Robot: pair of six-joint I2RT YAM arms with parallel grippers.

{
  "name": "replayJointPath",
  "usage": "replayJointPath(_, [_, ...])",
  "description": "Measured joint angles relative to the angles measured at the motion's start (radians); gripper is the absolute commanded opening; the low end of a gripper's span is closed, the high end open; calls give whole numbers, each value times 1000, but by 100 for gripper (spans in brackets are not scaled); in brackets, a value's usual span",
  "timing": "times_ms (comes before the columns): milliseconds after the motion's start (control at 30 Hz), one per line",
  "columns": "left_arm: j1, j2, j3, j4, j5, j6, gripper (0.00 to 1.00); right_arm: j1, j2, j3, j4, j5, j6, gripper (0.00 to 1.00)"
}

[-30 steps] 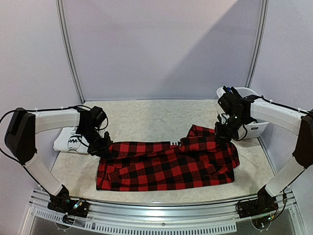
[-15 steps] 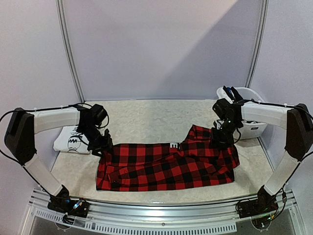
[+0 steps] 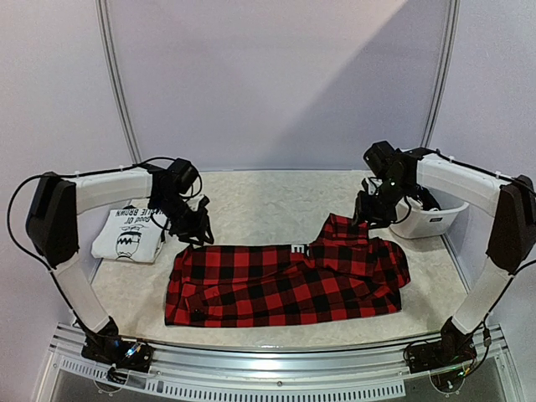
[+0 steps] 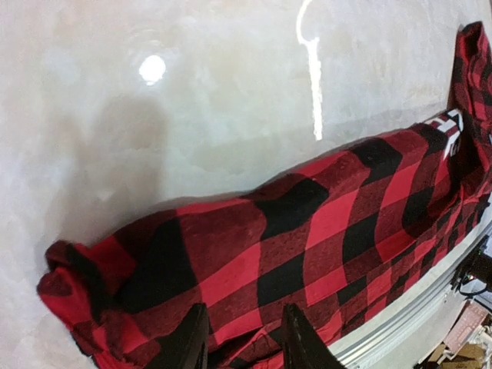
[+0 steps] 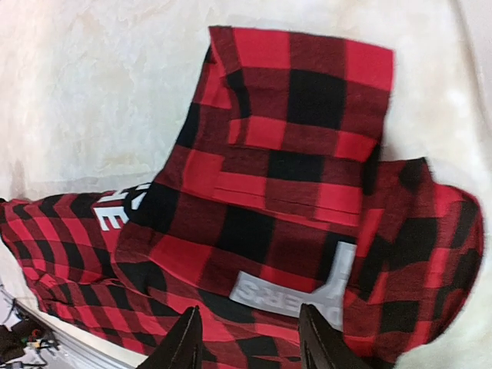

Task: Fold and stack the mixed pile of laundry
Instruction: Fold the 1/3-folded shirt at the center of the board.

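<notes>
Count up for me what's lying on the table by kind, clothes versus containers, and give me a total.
Garments: 2 (red-black plaid garment, folded white T-shirt)
Containers: 1 (white tub, dark items visible inside)
Total: 3

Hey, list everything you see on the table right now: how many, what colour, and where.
plaid garment: one, red and black with white lettering, spread across the middle of the table
T-shirt: one, white with black print, folded, left side
tub: one, white, far right, partly behind the right arm
table: one, pale mottled top, under everything
left gripper: one, black, open, over the garment's left end, holding nothing
right gripper: one, black, open, over the garment's right end, holding nothing
</notes>
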Motion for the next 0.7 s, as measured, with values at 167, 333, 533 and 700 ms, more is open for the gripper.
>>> replayJointPath(167, [-66, 85, 60, 23, 43, 23, 30, 53, 63, 10, 54, -89, 0, 41])
replayJointPath(333, [-120, 138, 103, 60, 71, 28, 29, 146, 178, 87, 112, -162, -15, 37])
replayJointPath(533, [-164, 216, 122, 70, 76, 32, 26, 224, 345, 183, 149, -224, -39, 34])
replayJointPath(700, [-175, 256, 129, 70, 68, 32, 25, 248, 430, 203, 152, -233, -44, 32])
